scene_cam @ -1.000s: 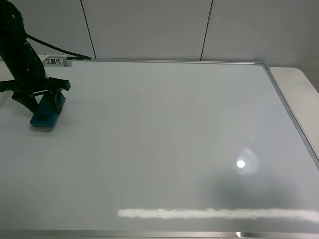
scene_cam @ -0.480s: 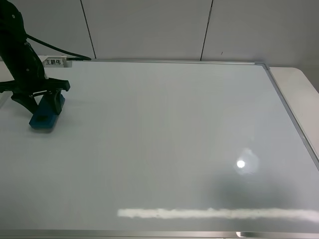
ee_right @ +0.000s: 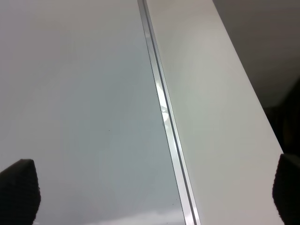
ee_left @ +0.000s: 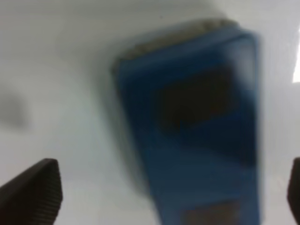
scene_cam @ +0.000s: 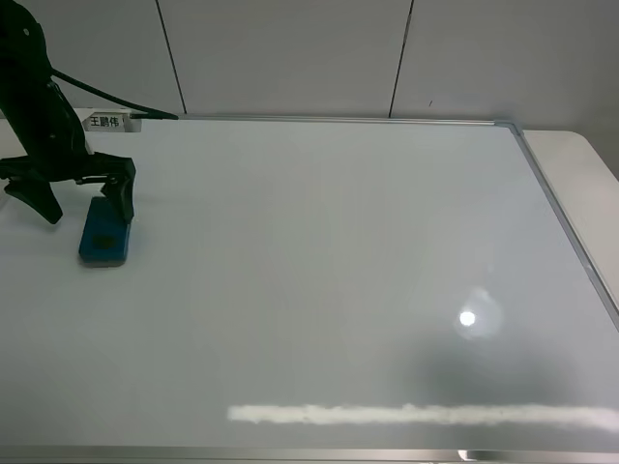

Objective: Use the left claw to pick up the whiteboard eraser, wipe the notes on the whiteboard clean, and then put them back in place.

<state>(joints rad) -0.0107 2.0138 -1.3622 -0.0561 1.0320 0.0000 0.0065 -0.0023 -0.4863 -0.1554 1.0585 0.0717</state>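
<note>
The whiteboard (scene_cam: 329, 280) is being shown filling most of the exterior view, and no notes are being detected on its glossy face. The left claw (scene_cam: 79, 203) is being held at the far left edge with its fingers spread wide and nothing gripped. The whiteboard eraser (scene_cam: 104, 233) is lying flat on the board at the far left, between and just near of those fingers. The eraser is being judged light, fairly stiff in its body and easy to slip on the gloss; its long sides are being recommended as the hold. The right gripper (ee_right: 154, 197) is being held parted over the board's right frame, empty
</note>
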